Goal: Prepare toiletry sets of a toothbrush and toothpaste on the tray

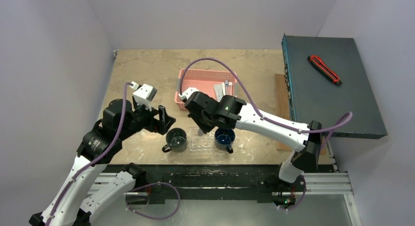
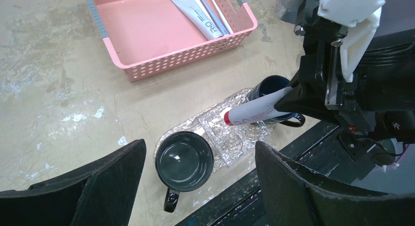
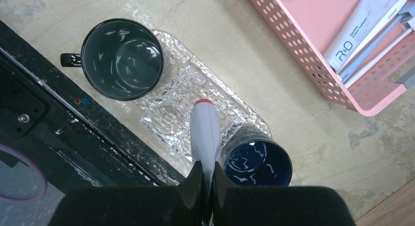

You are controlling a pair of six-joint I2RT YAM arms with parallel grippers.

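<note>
Right wrist view: the right claw (image 3: 204,179) pinches the flat tail of a toothpaste tube (image 3: 205,130), its red cap pointing to 12 o'clock over the tray (image 3: 164,121). A blue mug (image 3: 254,160) sits at 4 o'clock and a dark mug (image 3: 122,57) at 10. The tube looks light, soft and probably slick, so the crimped end is the best hold. The left claw (image 2: 200,184) gapes wide and empty. A second tube (image 3: 359,25) and brushes (image 3: 374,37) lie in the pink basket (image 3: 298,50) at 2 o'clock.

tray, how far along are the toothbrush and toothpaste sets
Done: nothing yet. The tray carries only a dark mug and a blue mug, both empty. In hand: the right gripper is shut on a red-capped tube over the tray. To do: a second tube and the brushes lie in the pink basket; the left gripper is open, empty.
</note>
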